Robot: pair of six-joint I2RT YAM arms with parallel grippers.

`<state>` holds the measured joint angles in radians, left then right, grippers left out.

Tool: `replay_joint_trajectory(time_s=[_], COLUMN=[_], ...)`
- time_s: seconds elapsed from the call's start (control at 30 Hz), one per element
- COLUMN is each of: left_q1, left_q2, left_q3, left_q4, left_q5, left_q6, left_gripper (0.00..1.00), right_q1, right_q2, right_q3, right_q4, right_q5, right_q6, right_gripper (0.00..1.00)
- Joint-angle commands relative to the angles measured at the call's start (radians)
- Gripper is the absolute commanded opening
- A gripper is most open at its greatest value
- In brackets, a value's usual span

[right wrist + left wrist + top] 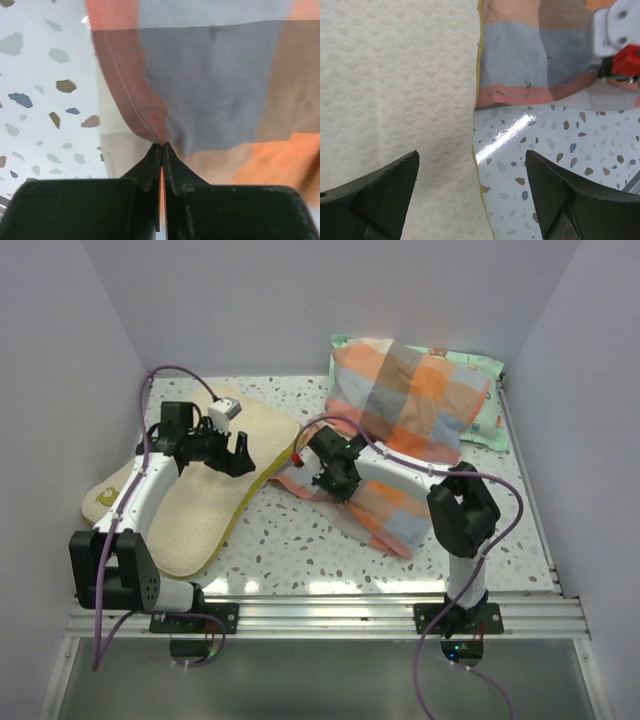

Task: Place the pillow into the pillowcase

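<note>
The cream quilted pillow (195, 505) lies flat at the left of the table, with its yellow edge toward the middle. It fills the left of the left wrist view (395, 90). My left gripper (238, 455) is open over the pillow's right edge, and its jaws straddle that edge (472, 165). The plaid pillowcase (400, 410) lies across the right, draped over a mint-green pillow. My right gripper (325, 480) is shut on the pillowcase's hem near its left end. In the right wrist view the closed jaws (162, 146) pinch the fabric (210, 75).
A mint-green cartoon-print pillow (485, 400) stands at the back right under the pillowcase. White walls close in the left, back and right. The speckled tabletop (300, 540) shows between the pillow and the pillowcase. An aluminium rail (320, 615) runs along the near edge.
</note>
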<state>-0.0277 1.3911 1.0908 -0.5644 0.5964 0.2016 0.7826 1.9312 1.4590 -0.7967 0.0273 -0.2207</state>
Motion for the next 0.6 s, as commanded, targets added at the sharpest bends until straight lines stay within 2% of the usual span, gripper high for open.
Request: replay_joint_trajectory(time_s=[0.0,0.07,0.1,0.23,0.4,0.57], left_q1=[0.052,0.063,0.063,0.069,0.068,0.069], left_q2=[-0.006,0.014,0.043,0.158,0.253,0.379], left_q3=[0.032,0.078,0.108,0.19,0.202,0.282], left_q4=[0.031,0.018,0.014,-0.055,-0.02,-0.034], left_q5=[-0.039,-0.084,-0.114,-0.285,-0.343,-0.337], left_q6=[0.005,0.027,0.038,0.123,0.211,0.239], left_gripper=[0.91,0.94,1.0,1.0,1.0,1.0], right_q1=[-0.075,-0.115,-0.126,-0.164,-0.236,-0.31], right_q2=[-0.084,-0.086,-0.089,-0.109,-0.118,-0.117], right_q3=[0.076,0.112,0.121,0.121,0.149,0.17], right_q4=[-0.028,-0.059,-0.068,-0.075,-0.088,-0.108], right_q5=[-0.012,-0.024,-0.024,-0.024,-0.085,-0.122], right_q6=[-0.008,-0.014,-0.019,-0.035,-0.013,-0.006], right_gripper=[0.0,0.0,0.0,0.0,0.0,0.0])
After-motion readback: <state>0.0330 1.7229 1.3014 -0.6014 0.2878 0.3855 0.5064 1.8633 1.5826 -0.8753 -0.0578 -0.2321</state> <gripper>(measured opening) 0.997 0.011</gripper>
